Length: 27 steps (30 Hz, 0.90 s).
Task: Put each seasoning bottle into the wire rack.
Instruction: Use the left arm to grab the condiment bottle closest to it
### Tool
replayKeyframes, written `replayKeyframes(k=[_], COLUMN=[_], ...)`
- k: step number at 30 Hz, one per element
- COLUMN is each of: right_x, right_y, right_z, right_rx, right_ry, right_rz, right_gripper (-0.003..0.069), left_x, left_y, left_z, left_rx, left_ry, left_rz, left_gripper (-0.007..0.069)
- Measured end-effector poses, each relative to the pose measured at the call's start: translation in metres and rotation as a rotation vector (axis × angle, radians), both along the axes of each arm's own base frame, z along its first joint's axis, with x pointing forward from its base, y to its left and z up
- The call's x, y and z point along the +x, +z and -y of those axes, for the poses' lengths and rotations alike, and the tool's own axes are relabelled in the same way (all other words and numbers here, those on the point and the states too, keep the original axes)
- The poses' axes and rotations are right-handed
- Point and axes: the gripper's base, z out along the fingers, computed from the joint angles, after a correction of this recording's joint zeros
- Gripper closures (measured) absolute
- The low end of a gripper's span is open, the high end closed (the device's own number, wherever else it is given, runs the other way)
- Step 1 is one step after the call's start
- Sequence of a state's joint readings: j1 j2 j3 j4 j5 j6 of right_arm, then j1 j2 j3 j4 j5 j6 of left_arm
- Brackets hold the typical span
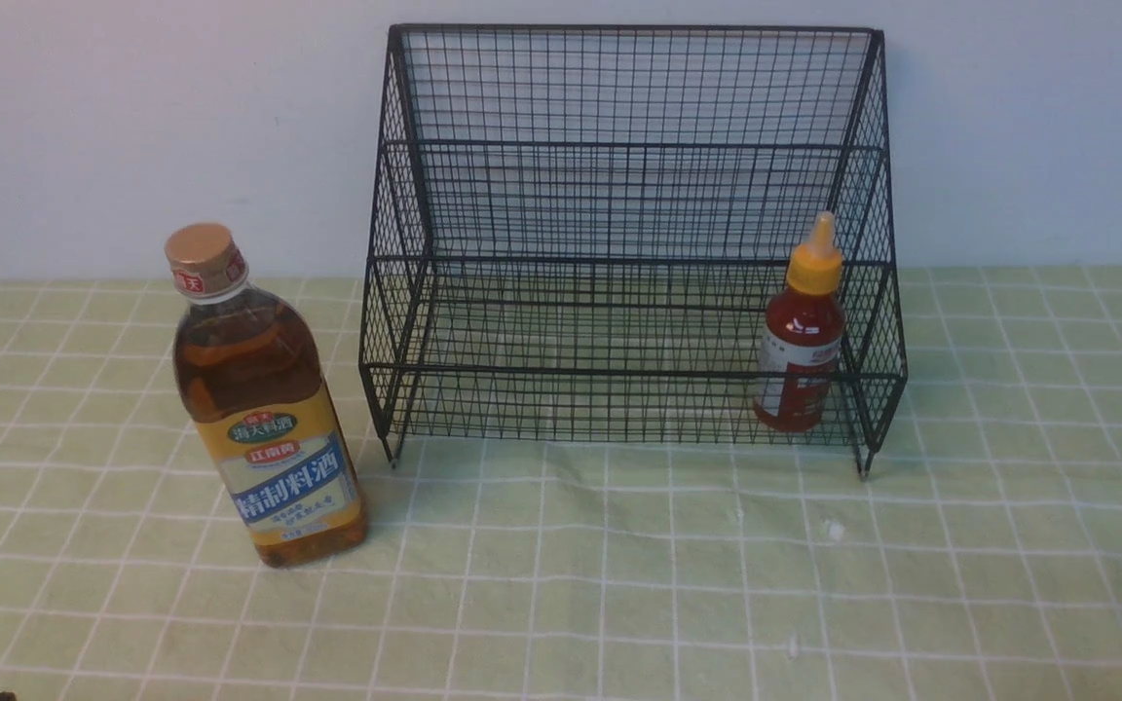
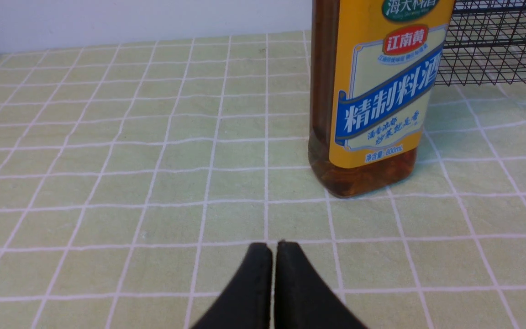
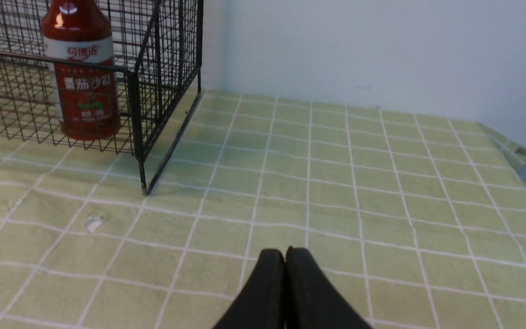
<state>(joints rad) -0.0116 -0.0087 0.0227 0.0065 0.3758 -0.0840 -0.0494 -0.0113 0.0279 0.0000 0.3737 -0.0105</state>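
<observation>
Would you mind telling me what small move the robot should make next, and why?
Probably open the left gripper and ease it toward the tall amber bottle. That bottle stands on the cloth outside the wire rack, on its left, while the red sauce bottle already stands in the lowest tier. The left gripper is shut, empty, with the bottle just ahead.
</observation>
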Motion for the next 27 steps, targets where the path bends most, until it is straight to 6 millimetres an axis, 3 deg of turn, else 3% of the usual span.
replayKeyframes(k=[27], right_x=[-0.0003], right_y=[0.0], right_z=[-0.0019], right_rx=[0.075], right_ry=[0.006], right_rz=[-0.002], right_gripper=[0.0673], left_x=[0.0], left_y=[0.0], left_z=[0.0], left_rx=[0.0], left_ry=[0.0], left_rz=[0.0], left_gripper=[0.0631])
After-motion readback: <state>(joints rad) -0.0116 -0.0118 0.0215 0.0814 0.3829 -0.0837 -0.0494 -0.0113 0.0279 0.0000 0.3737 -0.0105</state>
